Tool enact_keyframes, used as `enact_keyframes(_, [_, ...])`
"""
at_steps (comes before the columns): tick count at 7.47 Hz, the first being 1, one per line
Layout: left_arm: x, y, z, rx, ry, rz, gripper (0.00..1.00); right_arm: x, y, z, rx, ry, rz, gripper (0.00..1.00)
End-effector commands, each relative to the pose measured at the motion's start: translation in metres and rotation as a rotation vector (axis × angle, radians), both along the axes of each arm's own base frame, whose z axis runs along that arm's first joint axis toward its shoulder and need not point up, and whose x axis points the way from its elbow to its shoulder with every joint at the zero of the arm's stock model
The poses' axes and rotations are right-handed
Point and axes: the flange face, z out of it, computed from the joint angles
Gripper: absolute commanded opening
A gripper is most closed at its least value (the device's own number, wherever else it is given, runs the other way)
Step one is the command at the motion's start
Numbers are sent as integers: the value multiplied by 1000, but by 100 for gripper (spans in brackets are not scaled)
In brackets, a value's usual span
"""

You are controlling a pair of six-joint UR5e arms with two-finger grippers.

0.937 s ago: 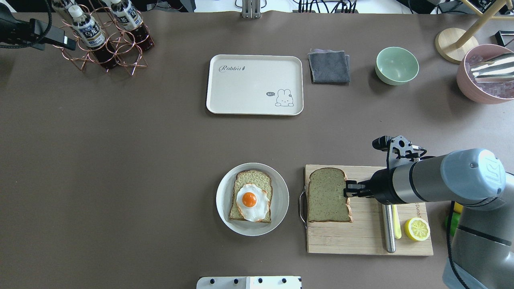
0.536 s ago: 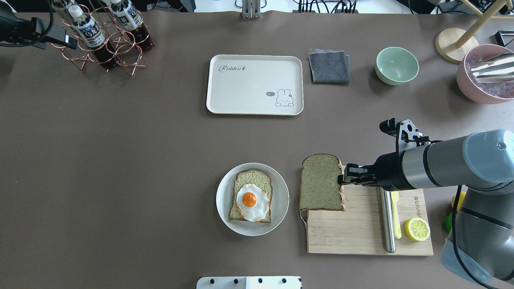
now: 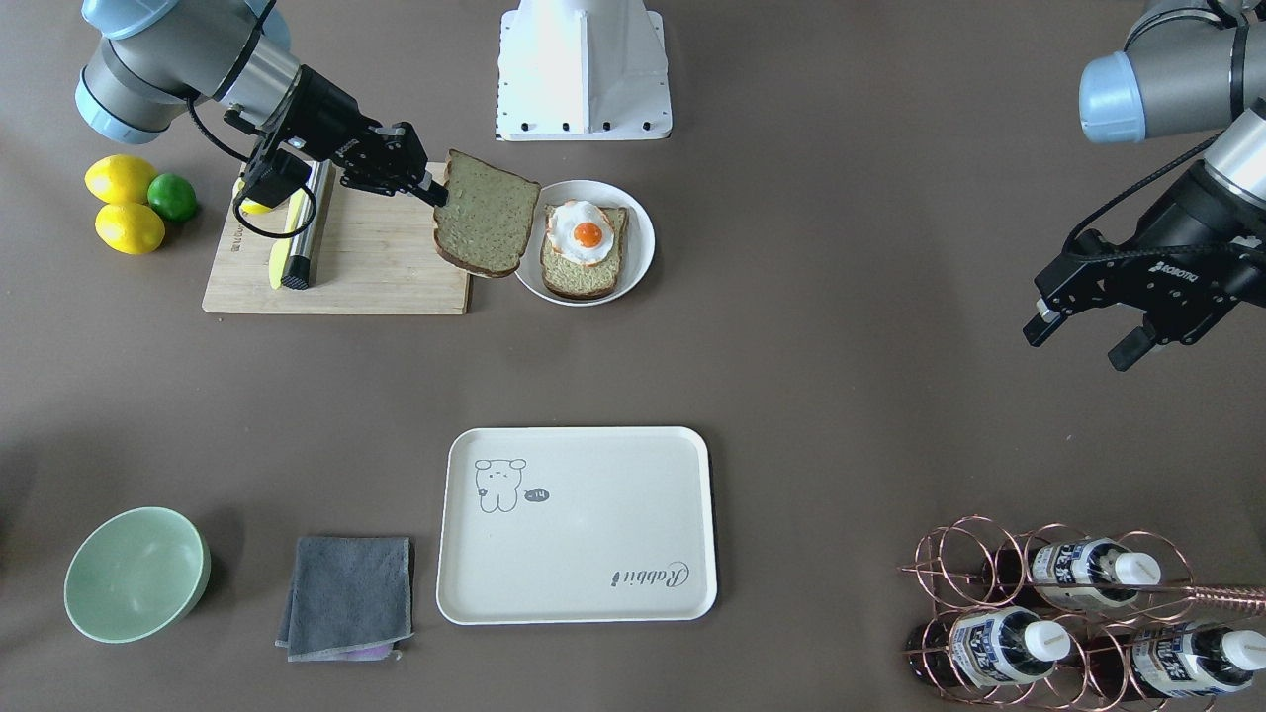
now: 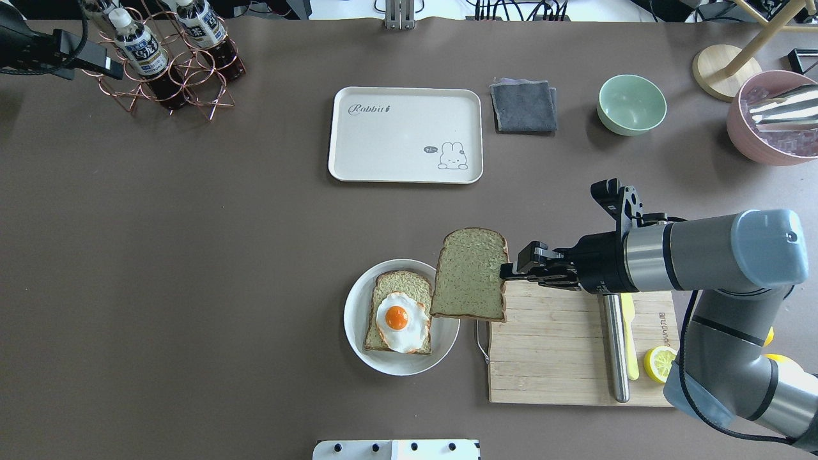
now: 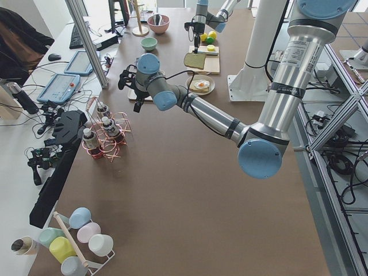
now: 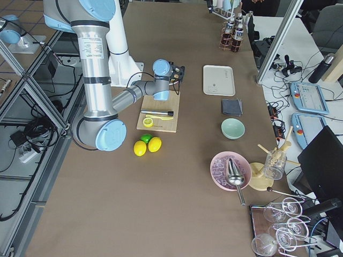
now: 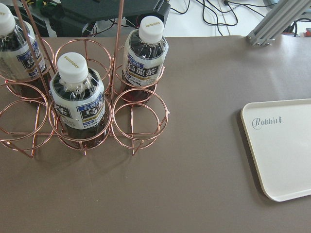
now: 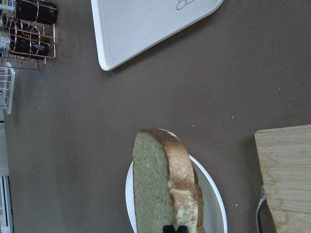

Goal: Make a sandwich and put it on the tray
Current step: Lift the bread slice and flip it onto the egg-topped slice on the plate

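Now right tool [image 4: 506, 273] pinches 1 bread slice [image 4: 470, 278] edge, aloft.

From the robot's side, we see the tray [image 4: 405, 135] on the far middle of the surface [image 4: 192, 255], a folded cloth [image 4: 523, 105] just right of it and a bowl [image 4: 631, 104] further right. A bottle rack [image 4: 167, 57] stands at the far left. Nearer, a plate [image 4: 355, 319] carries a bread slice [image 4: 396, 284] with an egg [image 4: 397, 319] on top; the cutting board [image 4: 549, 358] lies just right of the plate. The right end effector [image 4: 507, 273] holds a second slice [image 4: 470, 281] above the plate's right rim.
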Motion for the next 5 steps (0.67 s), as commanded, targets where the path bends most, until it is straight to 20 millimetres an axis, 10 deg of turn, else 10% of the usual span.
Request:
enact_keyframes(1, [0,0,1,-2,1,1,97,-35,15,-11,-3,-90,15,0])
enact_keyframes(5, [4,-9,4,-10,-3,1,97,-105,43,-19,-9,-94,50,0])
